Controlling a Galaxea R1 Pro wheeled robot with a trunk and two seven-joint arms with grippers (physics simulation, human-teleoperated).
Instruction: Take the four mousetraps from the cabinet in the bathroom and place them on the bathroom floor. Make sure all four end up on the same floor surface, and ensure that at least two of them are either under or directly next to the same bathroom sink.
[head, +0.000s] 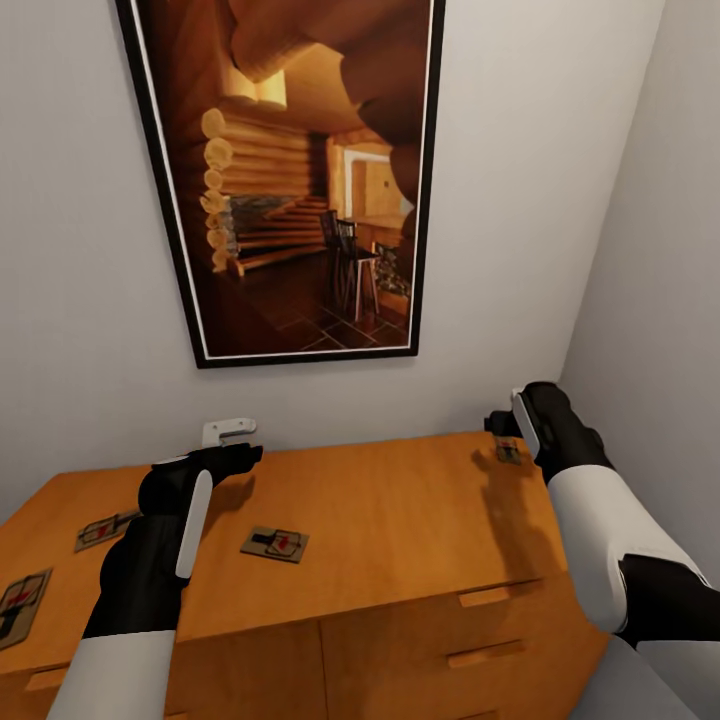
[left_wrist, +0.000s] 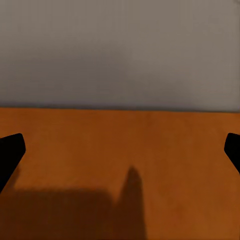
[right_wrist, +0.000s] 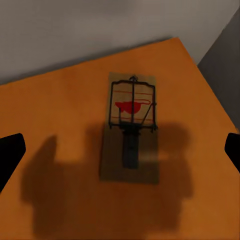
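Mousetraps, four of them, all sit flat on the cabinet (head: 400, 520) top. Going near to far in the head view: one (head: 20, 605) at about 8 o'clock by the edge, another (head: 105, 528) a bit further back, one (head: 274, 544) near the middle just beside the left arm, and the far one (head: 508, 451) at roughly 4 o'clock, right by the right gripper (head: 505, 420). The right wrist camera has that trap (right_wrist: 131, 127) dead centre between wide-open fingertips (right_wrist: 10, 152), gripping nothing. The left gripper (head: 245, 455) hovers over bare wood, spread wide too, empty. A framed cabin picture (head: 300, 180) hangs at 12 o'clock.
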